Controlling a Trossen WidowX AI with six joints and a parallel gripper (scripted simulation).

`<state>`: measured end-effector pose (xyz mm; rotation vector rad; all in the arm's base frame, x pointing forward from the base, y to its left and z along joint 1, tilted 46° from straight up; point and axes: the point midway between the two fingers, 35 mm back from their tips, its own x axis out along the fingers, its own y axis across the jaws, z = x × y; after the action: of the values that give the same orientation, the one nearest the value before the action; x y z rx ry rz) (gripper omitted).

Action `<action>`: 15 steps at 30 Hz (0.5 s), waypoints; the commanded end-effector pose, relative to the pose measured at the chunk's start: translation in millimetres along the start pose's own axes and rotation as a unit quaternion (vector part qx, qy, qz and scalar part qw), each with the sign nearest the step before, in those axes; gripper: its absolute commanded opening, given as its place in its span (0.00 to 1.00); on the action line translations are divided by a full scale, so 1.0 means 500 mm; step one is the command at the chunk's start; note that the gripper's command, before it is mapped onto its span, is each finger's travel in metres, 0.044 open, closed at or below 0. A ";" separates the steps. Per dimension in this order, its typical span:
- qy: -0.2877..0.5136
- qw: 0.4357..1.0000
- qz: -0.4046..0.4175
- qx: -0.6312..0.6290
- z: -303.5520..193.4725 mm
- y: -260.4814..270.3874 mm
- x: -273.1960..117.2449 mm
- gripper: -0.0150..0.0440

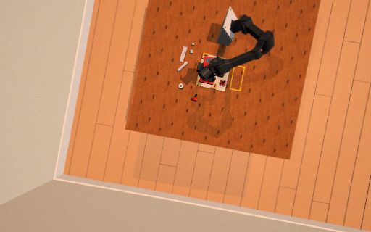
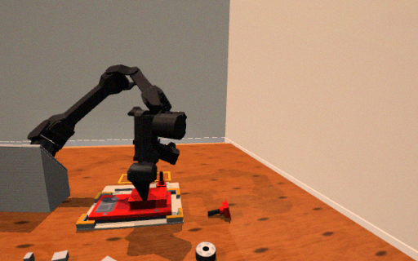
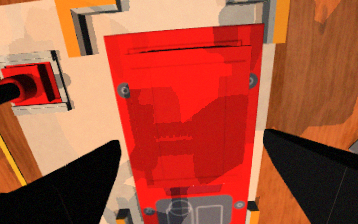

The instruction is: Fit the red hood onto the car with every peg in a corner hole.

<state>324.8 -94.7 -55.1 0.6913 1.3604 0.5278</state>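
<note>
The biggest thing is the black arm (image 1: 266, 41) (image 2: 87, 102), which is bent above the wooden surface (image 1: 174, 119) (image 2: 277, 220) (image 3: 312, 85). It comes out from a grey block (image 1: 225, 34) (image 2: 24, 179). The pale jig (image 1: 222, 87) (image 2: 176, 200) (image 3: 85, 100) has yellow corners, and it lies under the claw (image 1: 204, 76) (image 2: 144, 199) (image 3: 192, 141). In the jig there is the red chassis (image 2: 110, 214) (image 3: 116, 52). The red hood (image 2: 148, 201) (image 3: 190, 105) is upon the chassis, between the two fingers of the claw. The claw is spread wide, and in the wrist view there is a gap at each side of the hood, so it pinches nothing. If the hood is fully flat on the deck, I cannot tell. A yellow outline (image 1: 230, 77) (image 2: 121, 179) is on the surface beside the jig. A small red piece with a black stem (image 1: 194, 98) (image 2: 225, 210) lies near the jig. A white and black wheel (image 1: 179, 86) (image 2: 206, 249) lies on the surface also, apart from the jig.
</note>
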 end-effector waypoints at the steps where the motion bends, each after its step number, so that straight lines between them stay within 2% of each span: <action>1: -0.011 1.000 -0.006 -0.004 0.006 -0.002 -0.064 1.00; 4: -0.011 1.000 -0.005 -0.004 0.002 -0.001 -0.103 1.00; 15: -0.012 1.000 -0.005 -0.004 0.002 0.000 -0.106 1.00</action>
<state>318.4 -131.5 -18.9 0.6857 1.3374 0.5156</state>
